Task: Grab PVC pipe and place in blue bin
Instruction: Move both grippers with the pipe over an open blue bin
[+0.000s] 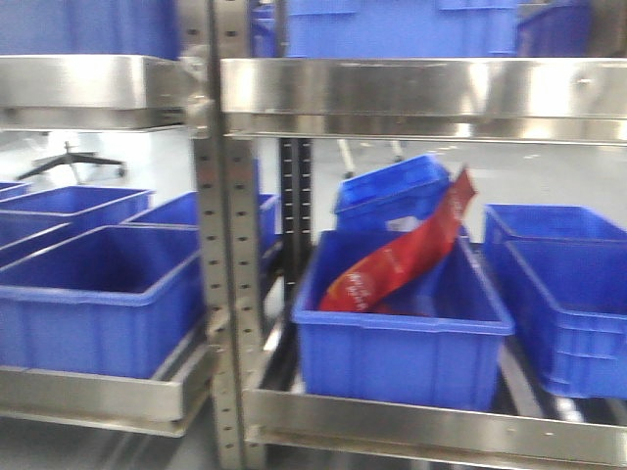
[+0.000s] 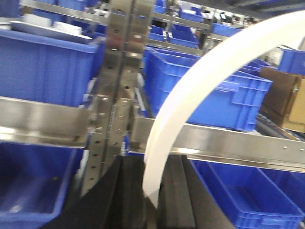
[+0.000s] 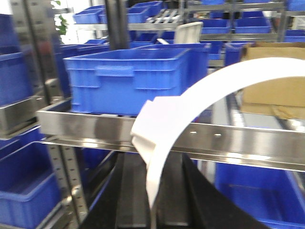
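White, seemingly light, stiff and slick, the PVC pipe [image 2: 183, 95] arcs before the steel shelf rail [image 2: 238, 145], pinched by left gripper [image 2: 151, 205] and right gripper [image 3: 151, 210] alike, safest held near its blocky fitting [image 3: 145, 121].

Left fingers [image 2: 121, 200] and right fingers [image 3: 131, 195] pinch PVC pipe [image 2: 190, 90].

You'll find nothing legible here — the red packet [image 1: 397, 259] carries pale print near its lower end, but it's far too blurred for you to read.
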Controlling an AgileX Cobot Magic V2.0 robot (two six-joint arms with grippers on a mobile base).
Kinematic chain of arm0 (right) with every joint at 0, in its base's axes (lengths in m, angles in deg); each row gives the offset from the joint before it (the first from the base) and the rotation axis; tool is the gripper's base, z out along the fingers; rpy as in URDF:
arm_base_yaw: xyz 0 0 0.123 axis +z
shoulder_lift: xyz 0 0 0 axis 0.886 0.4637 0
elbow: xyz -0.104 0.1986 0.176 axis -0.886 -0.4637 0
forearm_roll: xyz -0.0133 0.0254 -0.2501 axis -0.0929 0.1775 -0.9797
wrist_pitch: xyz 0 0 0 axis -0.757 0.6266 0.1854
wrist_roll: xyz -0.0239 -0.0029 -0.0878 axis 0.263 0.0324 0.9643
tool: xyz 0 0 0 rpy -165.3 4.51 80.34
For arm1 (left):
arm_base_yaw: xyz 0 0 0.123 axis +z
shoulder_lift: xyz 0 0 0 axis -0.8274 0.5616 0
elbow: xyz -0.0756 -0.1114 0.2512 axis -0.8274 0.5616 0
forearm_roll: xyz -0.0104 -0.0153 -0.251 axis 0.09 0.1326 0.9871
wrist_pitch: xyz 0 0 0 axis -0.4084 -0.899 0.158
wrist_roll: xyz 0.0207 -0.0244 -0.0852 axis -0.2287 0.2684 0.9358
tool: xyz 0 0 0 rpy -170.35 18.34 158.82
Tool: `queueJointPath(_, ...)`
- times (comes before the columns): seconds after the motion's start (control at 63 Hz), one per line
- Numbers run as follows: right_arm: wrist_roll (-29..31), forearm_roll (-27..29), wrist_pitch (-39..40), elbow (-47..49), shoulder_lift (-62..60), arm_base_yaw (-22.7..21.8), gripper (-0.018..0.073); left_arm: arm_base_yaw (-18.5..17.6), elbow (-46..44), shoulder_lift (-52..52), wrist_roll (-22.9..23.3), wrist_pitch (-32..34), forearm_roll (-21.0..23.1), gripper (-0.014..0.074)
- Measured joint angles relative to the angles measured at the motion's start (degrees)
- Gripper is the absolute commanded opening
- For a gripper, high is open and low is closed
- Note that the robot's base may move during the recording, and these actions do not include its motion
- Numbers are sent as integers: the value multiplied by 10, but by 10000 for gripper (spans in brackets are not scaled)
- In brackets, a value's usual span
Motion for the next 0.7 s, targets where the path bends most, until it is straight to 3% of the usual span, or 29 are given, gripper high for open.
queueJointPath(0.698,0,0,0,0,0,0,-167,0,0,0,0,0,0,-111)
